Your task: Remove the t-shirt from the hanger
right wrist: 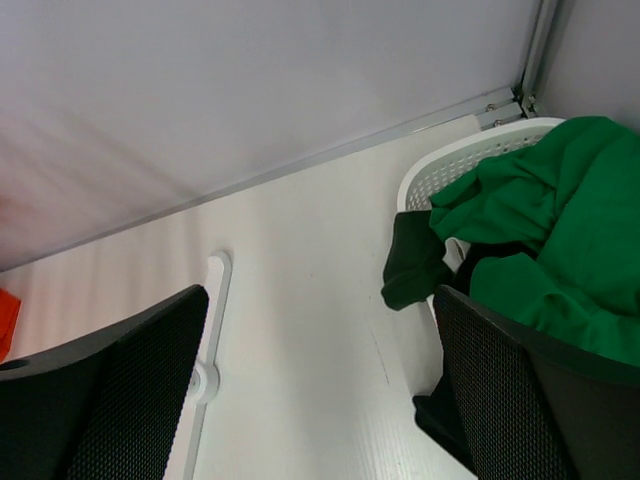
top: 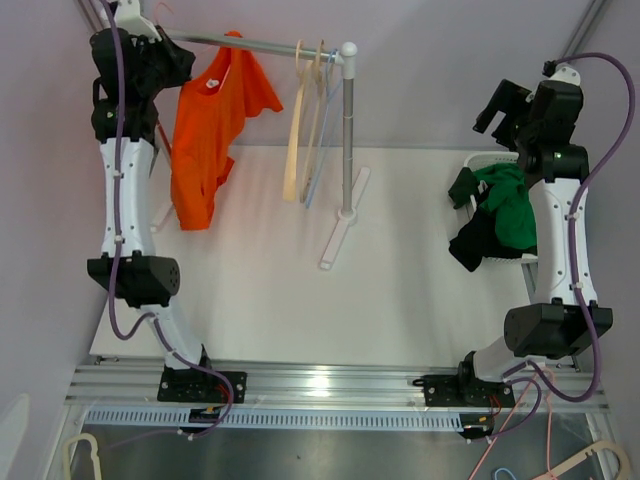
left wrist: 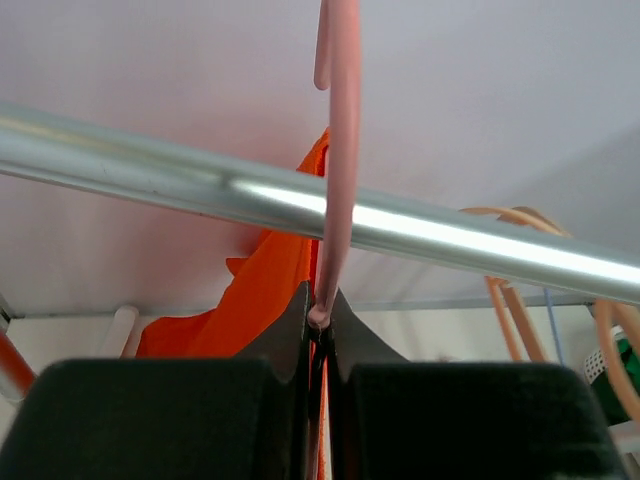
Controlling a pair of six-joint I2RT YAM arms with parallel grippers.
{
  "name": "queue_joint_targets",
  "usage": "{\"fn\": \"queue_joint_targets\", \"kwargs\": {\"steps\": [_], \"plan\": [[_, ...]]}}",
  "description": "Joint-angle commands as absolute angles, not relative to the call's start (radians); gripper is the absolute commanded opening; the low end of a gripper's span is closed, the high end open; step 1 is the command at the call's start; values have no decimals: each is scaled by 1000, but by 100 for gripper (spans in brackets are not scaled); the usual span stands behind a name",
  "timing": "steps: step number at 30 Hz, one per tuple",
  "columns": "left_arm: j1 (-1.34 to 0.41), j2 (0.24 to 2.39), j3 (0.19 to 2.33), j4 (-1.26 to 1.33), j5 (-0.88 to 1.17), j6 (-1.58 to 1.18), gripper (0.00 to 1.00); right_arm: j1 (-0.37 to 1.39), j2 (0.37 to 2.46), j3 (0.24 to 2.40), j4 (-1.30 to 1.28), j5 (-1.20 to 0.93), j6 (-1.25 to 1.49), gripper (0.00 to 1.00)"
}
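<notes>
Your white table (top: 400, 300) carries a rack (top: 345, 150) at its far side, with the rail (top: 260, 44) running left from the post. Your left arm (top: 125, 200) reaches up to the rail's left end, and your right arm (top: 560, 230) stands raised at the right edge of the table.

The orange t-shirt (top: 205, 130) hangs from a hanger near the rail's left end, right beside your left arm, and drapes down towards the table. A white basket (right wrist: 450, 170) sits at the far right with green clothes (top: 510, 210) spilling over its rim. Several bare hangers (top: 300, 130) hang close to the post, apart from the t-shirt.

The pink hanger (left wrist: 340, 150) under the t-shirt has its hook lifted clear of the rail. Your left gripper (left wrist: 320, 320) is clamped on its neck just below the rail, fingers pressed together on it. Your right gripper (right wrist: 315, 300) hovers near the basket with its fingers wide apart, holding nothing.
</notes>
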State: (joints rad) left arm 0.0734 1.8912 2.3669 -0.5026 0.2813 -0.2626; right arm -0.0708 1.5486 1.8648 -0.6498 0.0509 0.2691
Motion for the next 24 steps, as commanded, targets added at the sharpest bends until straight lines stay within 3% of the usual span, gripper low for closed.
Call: {"fn": "queue_joint_targets", "kwargs": {"steps": [1, 6, 11, 19, 24], "plan": [[48, 1729, 2356, -353, 249, -259, 1, -55, 1468, 1844, -611, 12, 219, 99], [29, 1707, 2379, -454, 117, -247, 1, -52, 1445, 1861, -618, -72, 204, 99], [22, 1660, 2386, -679, 5, -405, 1, 3, 1367, 1789, -542, -303, 150, 100], [-121, 1411, 2019, -675, -280, -434, 1, 381, 1210, 1675, -445, -455, 69, 99], [-264, 1384, 1996, -778, -515, -529, 1, 687, 1221, 1612, -416, -421, 5, 100]]}}
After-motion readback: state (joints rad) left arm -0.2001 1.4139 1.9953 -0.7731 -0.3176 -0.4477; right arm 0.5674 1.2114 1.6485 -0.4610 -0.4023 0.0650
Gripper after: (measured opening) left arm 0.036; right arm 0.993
